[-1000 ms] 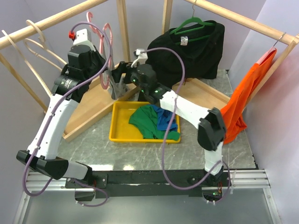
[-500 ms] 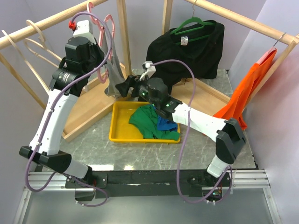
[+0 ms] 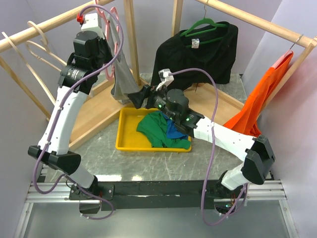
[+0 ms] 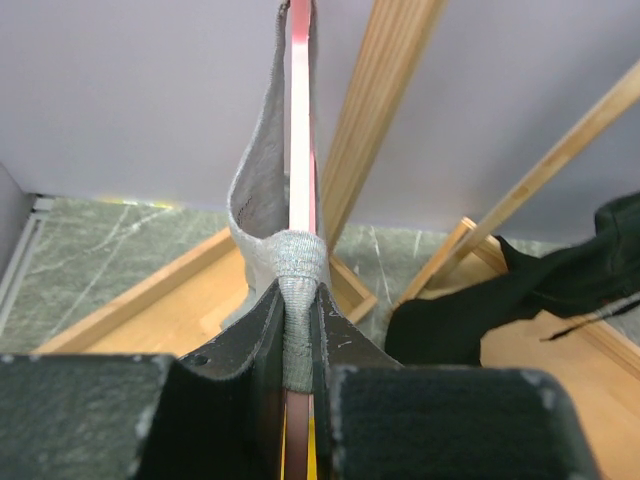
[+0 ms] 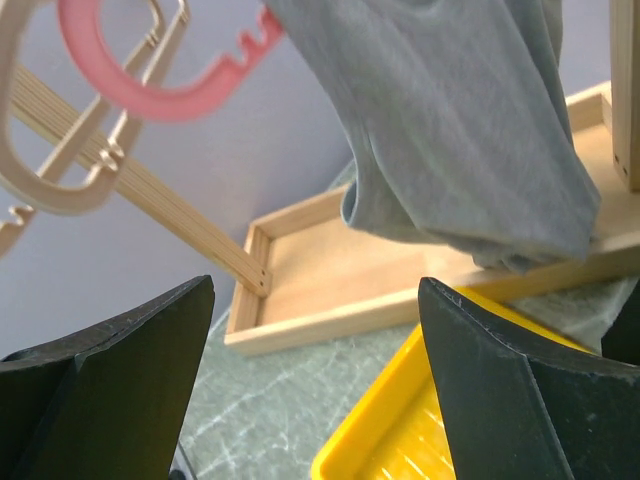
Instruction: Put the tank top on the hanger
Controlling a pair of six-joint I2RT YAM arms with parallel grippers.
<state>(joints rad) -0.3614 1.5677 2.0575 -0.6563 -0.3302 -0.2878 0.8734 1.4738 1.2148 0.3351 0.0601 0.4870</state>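
Observation:
The light-grey tank top (image 3: 121, 79) hangs from the pink hanger (image 3: 112, 20) near the left rail. My left gripper (image 3: 106, 52) is raised high and shut on the hanger and a grey strap together; in the left wrist view the strap (image 4: 297, 275) wraps the pink hanger bar (image 4: 301, 120) between the pads. My right gripper (image 3: 134, 99) is open and empty just below the tank top's hem, above the yellow tray's far edge. In the right wrist view the tank top (image 5: 460, 130) hangs above the open fingers and the pink hook (image 5: 165, 75) shows at upper left.
A yellow tray (image 3: 128, 141) holds a green and blue garment (image 3: 161, 130). A black garment on a green hanger (image 3: 198, 47) hangs at the back. An orange tank top (image 3: 257, 94) hangs at right. Cream hangers (image 3: 34, 47) hang on the left rail. A wooden frame (image 3: 94, 116) lies on the table.
My left gripper has lifted the hanger and tank top up toward the rail. My right gripper has stayed open and drawn back to the right.

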